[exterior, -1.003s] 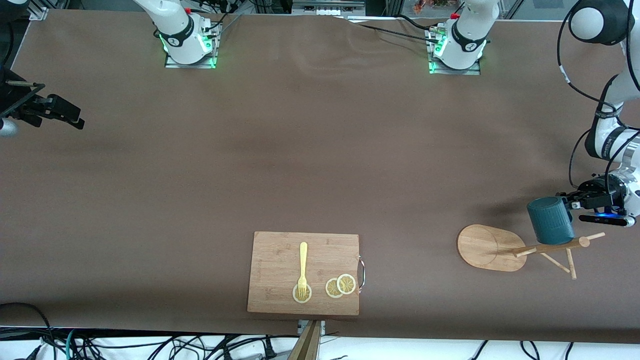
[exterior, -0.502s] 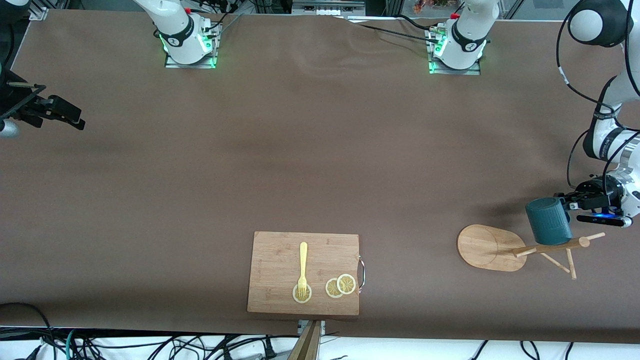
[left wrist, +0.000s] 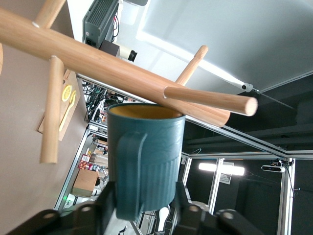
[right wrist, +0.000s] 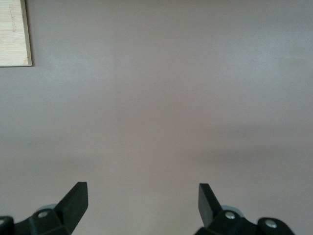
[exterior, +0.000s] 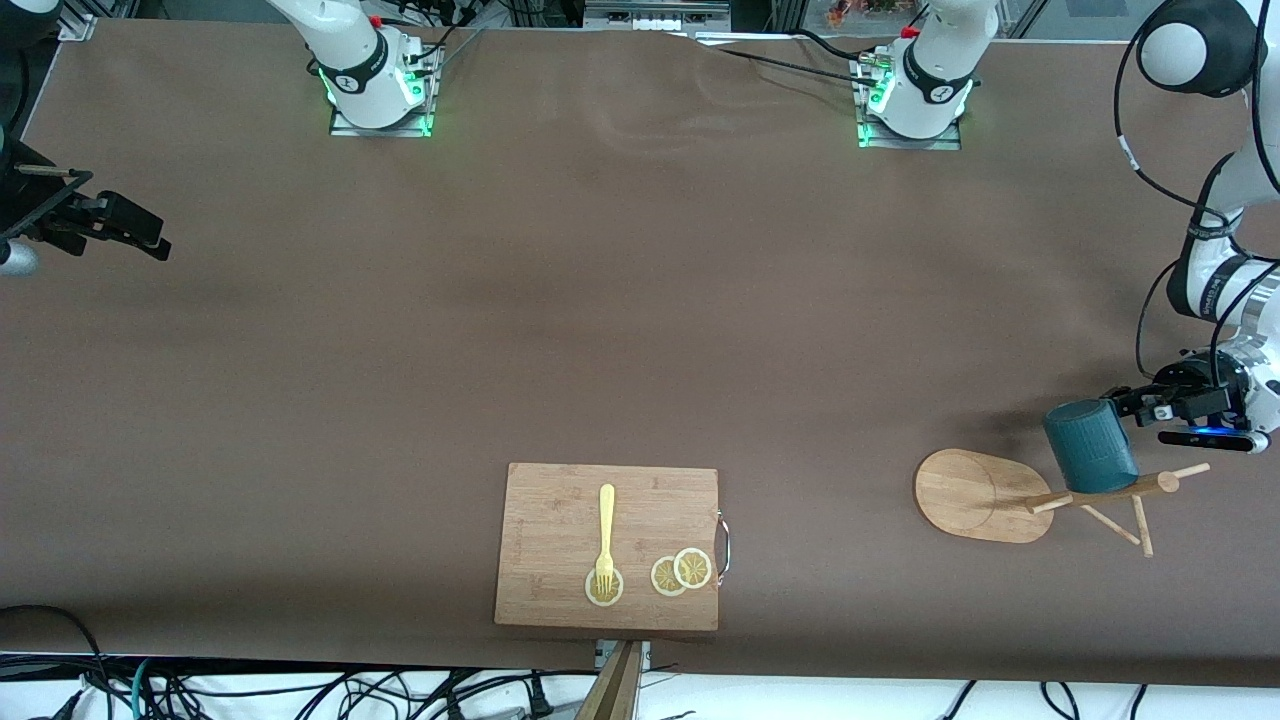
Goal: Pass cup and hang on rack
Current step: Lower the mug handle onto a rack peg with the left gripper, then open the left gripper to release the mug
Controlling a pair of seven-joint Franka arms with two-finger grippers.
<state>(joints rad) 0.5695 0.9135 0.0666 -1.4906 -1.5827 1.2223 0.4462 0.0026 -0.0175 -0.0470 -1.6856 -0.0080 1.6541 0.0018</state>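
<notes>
Since the cup now hangs with its rim against the rack's post at the left arm's end of the desk, the left pincer is spreading, still around the handle. Earlier it pinched that handle; the cup has since tilted slightly. The right pincer waits, spread, over the desk's right-arm end.

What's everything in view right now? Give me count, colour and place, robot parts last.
cup: one, dark teal, at the rack's pegs, between the left tool's fingers
rack: one, light bamboo, toward the left arm's end of the table
cutting board: one, light wood, near the front camera
fork: one, yellow, on the board
lemon slices: three, yellow, on the board, one under the fork's tines
left tool: fingers open around the cup's handle
right tool: open over bare table, waiting
</notes>
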